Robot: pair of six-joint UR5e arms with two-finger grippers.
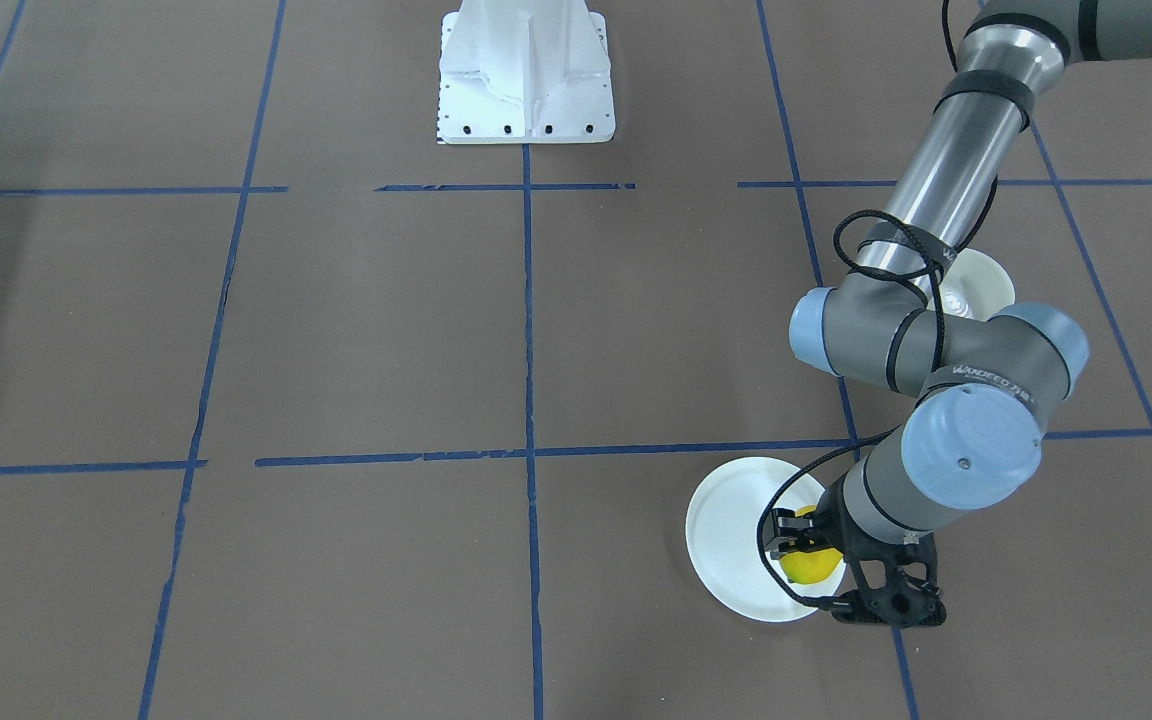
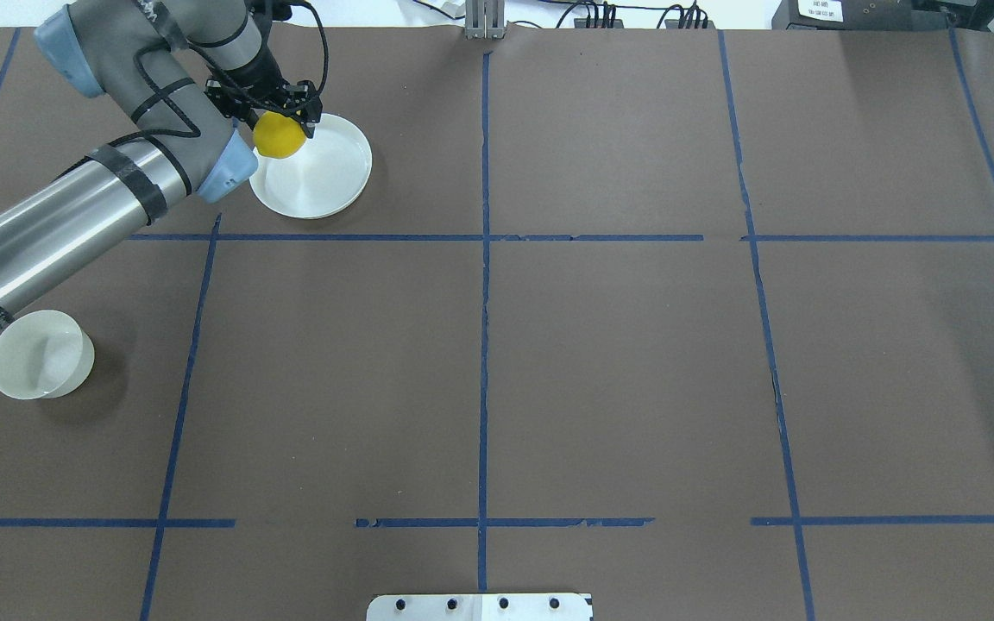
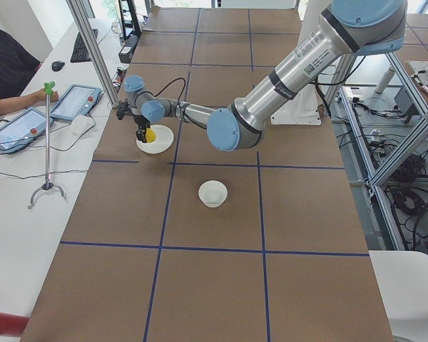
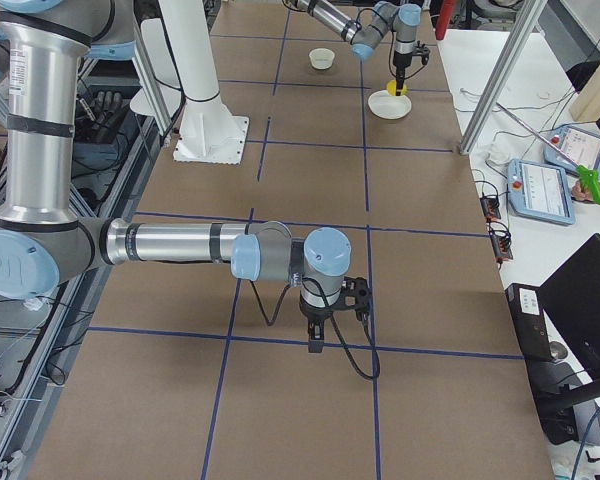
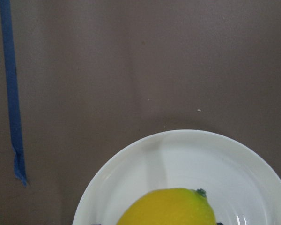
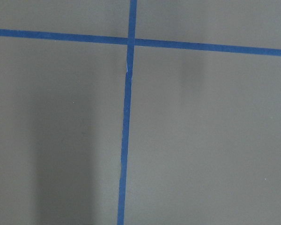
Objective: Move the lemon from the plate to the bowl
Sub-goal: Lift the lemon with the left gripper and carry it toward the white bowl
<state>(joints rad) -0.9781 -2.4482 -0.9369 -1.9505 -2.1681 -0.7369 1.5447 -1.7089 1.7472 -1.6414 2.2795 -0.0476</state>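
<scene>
The yellow lemon [image 2: 279,135] is held between the fingers of my left gripper [image 2: 277,116], which is shut on it. It hangs just over the right part of the flat white plate [image 2: 324,172] in the front view. The front view shows the lemon [image 1: 808,564] over the plate [image 1: 731,535] under the gripper [image 1: 798,545]. The left wrist view shows the lemon's top [image 5: 166,207] above the plate [image 5: 253,178]. The small off-white bowl [image 2: 38,355] stands empty beside the left forearm, partly hidden in the front view [image 1: 986,280]. My right gripper [image 4: 316,342] shows only in the right side view, low over bare table; it is open.
The white robot base [image 1: 526,75] stands at the table's middle edge. Blue tape lines [image 2: 484,259] grid the brown table. An operators' bench with tablets [image 3: 28,121] and a metal post [image 3: 93,50] lies beyond the far edge by the plate.
</scene>
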